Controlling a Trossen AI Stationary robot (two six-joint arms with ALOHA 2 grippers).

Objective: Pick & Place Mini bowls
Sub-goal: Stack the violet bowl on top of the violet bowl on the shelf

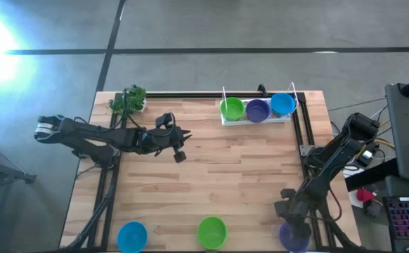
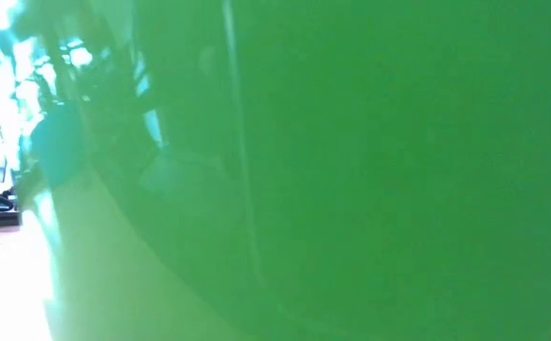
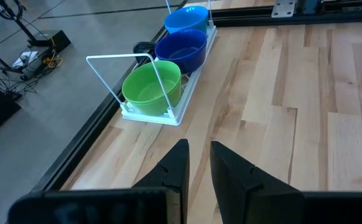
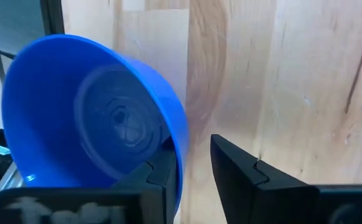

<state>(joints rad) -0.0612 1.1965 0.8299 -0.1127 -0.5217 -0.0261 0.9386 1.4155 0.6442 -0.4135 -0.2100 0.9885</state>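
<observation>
From above, a wooden table (image 1: 211, 176) is seen with a white wire rack (image 1: 257, 118) at its far edge, and three bowls are standing in it: green (image 1: 232, 108), purple (image 1: 258, 109) and blue (image 1: 282, 104). Three more bowls are left along the near edge: a blue one (image 1: 132, 236) to the left, a green one (image 1: 211, 232) in the middle and a purple one (image 1: 294, 237) to the right. The right gripper (image 1: 292, 211) is placed just over that purple bowl, while the left gripper (image 1: 178, 151) is held above bare wood on the left, near a small toy plant (image 1: 128, 100).

At table height, almost everything is blocked by a green surface, judged to be the near green bowl.

Through the left wrist camera, the left fingers (image 3: 176, 171) are seen slightly apart with nothing between them, and the rack is faced.

Through the right wrist camera, one right finger (image 4: 243, 171) is seen outside a bowl's rim and the other (image 4: 162, 169) inside; whether the rim is pinched cannot be told.

Roughly half of the visible bowls appear placed; three are left.
</observation>
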